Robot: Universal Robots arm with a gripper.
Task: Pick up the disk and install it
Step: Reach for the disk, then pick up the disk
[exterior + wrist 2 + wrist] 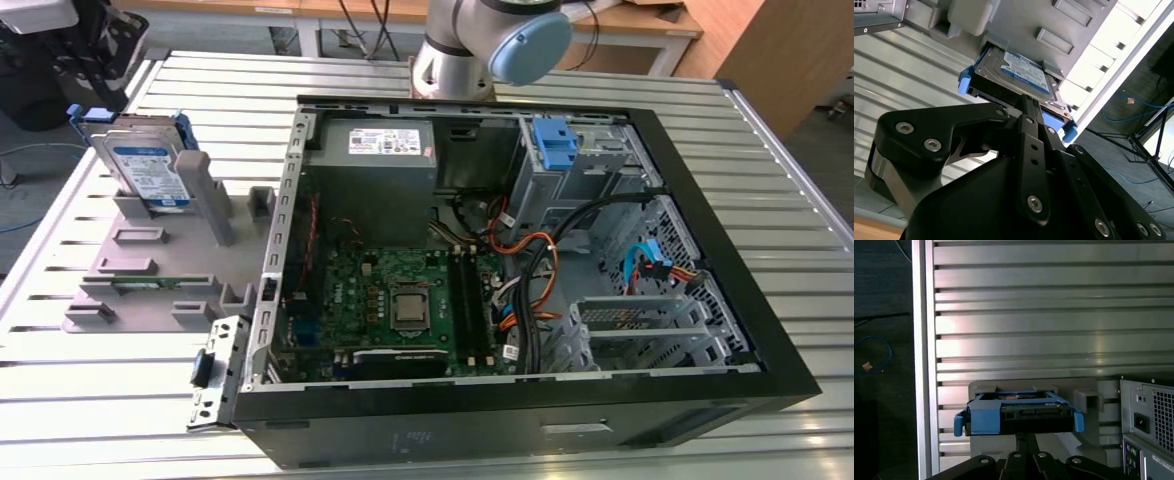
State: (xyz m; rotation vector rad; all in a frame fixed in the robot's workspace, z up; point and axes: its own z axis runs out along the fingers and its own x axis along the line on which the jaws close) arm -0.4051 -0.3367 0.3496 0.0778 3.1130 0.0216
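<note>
**Disk upright in its holder, closed gripper lined up with its edge**

In the exterior view, the disk [140,165] stands on edge in a slot of the grey fixture [174,250]. The fixture sits on the slatted metal table [80,430], to the exterior view's left of the open computer case [747,300]. The disk's white-and-blue label faces the camera, blue rails show at its sides, and it stands free in its slot. It is well apart from the case's inside, where the motherboard [400,290], the grey power supply [380,145] and the blue latch [551,140] sit. The arm [487,40] rises at the far edge of the table, behind the case.

In the first wrist view, the gripper [1026,437] points at the disk [1019,417]. The disk's blue-railed edge faces the camera, and the fingers line up with the middle of that edge. The fingers are drawn together into one narrow stem with nothing between them.

In the second wrist view, the gripper [1026,102] overlaps the near edge of the disk [1019,72], whose label is in sight. Whether the fingertips touch the disk cannot be told from either wrist view.
</note>
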